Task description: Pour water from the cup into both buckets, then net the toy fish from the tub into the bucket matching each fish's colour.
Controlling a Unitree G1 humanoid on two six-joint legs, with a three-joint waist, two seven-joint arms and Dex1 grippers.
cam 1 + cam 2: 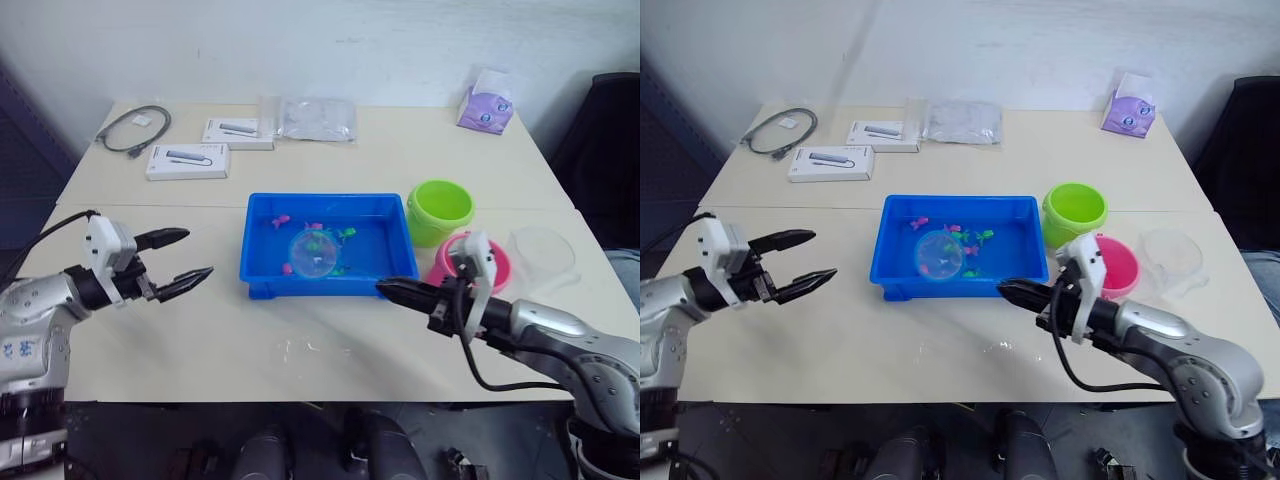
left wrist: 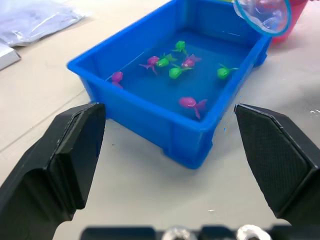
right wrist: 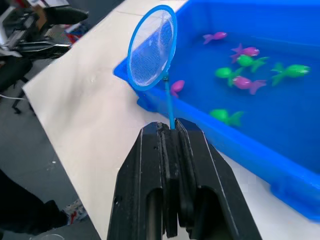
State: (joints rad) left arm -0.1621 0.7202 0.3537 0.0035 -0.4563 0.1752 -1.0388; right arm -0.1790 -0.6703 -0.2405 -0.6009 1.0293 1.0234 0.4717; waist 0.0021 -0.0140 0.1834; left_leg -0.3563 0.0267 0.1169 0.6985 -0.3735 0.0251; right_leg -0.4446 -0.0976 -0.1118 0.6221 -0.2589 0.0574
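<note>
Status of the netting stage. The right tool is seen clamped on the thin stick of the small round blue-rimmed mesh net, whose hoop is held raised above the shallow rectangular bright blue plastic tub; no fish is seen in the mesh. The left tool is held spread wide and empty over bare bench, well apart from the tub on the robot's left.

Several tiny plastic fish, magenta and green, are counted lying in the tub's water. The lime green round plastic pail stands just beside the tub's right end, with the pink pail next to it, nearer the robot. No fish can be made out in either, though their insides are poorly shown. The wide clear plastic measuring jug stands set down right of the pink pail.

Judgement: pouring is probably finished, though water in the pails cannot be confirmed; most or all of the sorting is judged outstanding.
</note>
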